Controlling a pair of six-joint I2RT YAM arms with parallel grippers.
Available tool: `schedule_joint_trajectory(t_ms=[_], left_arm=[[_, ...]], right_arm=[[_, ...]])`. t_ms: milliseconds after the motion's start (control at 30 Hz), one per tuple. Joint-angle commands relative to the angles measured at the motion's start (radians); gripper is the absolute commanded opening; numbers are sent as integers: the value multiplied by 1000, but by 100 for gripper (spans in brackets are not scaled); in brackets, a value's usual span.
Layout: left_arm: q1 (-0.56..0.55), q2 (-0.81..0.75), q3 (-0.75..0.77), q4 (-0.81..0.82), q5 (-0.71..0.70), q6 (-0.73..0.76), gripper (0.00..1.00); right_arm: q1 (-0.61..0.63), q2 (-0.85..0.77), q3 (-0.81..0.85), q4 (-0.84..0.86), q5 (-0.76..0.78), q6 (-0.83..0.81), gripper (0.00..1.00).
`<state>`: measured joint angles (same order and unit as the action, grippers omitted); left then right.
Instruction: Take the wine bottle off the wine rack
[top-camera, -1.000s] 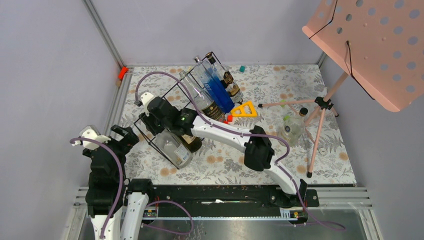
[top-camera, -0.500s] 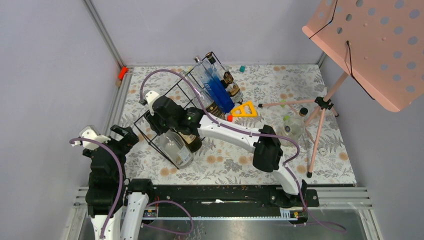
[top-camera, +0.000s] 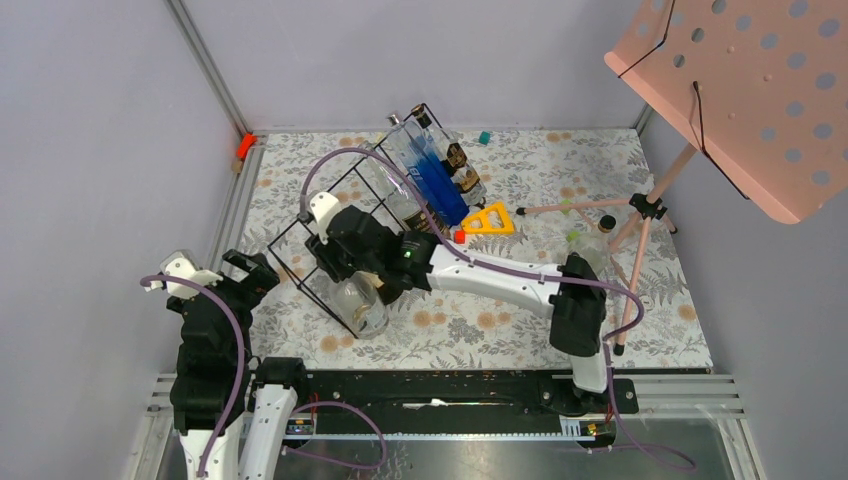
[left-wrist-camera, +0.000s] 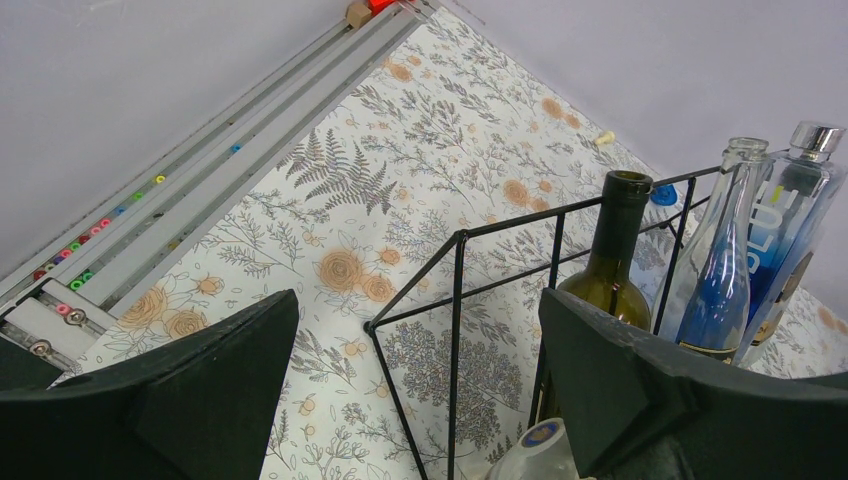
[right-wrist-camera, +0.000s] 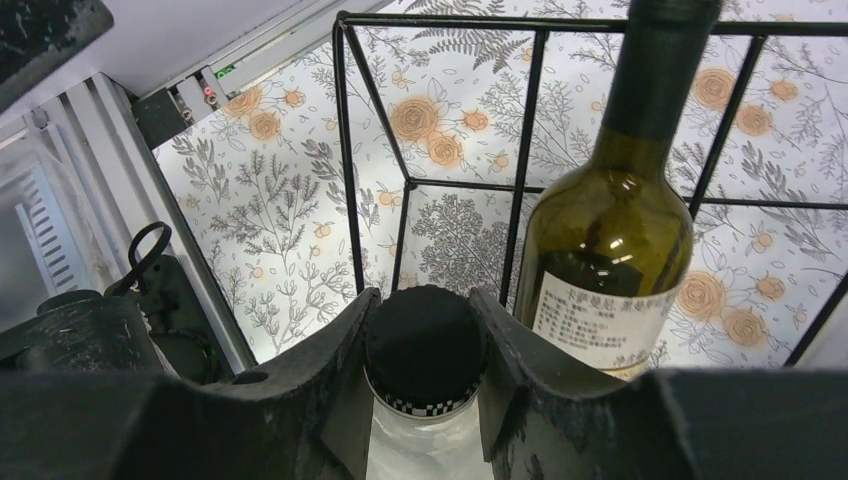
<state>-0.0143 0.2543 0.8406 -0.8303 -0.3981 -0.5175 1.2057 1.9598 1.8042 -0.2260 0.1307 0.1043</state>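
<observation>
Wine bottle (right-wrist-camera: 607, 250) stands just beside right tool (right-wrist-camera: 422, 335) gripping clear bottle (right-wrist-camera: 420, 442).

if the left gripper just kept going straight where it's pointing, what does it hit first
Probably the wine rack: its black wire corner stands between the fingers of the open left gripper, with the green wine bottle just behind. Depth is unclear from the wrist view.

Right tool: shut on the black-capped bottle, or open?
Shut on it: the right wrist view shows the right tool with its fingers pressed against both sides of the black cap on the clear bottle.
</observation>
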Motion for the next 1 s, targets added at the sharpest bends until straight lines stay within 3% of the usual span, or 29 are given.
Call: schedule_joint_trajectory(t_ms=[0, 967], left_arm=[[-3, 5, 0, 16, -17, -5, 99], [-15, 10, -11, 30, 1, -1, 99]], right_arm=[[0, -161, -45, 232, 58, -16, 0], [38, -486, -339, 189, 174, -74, 0]])
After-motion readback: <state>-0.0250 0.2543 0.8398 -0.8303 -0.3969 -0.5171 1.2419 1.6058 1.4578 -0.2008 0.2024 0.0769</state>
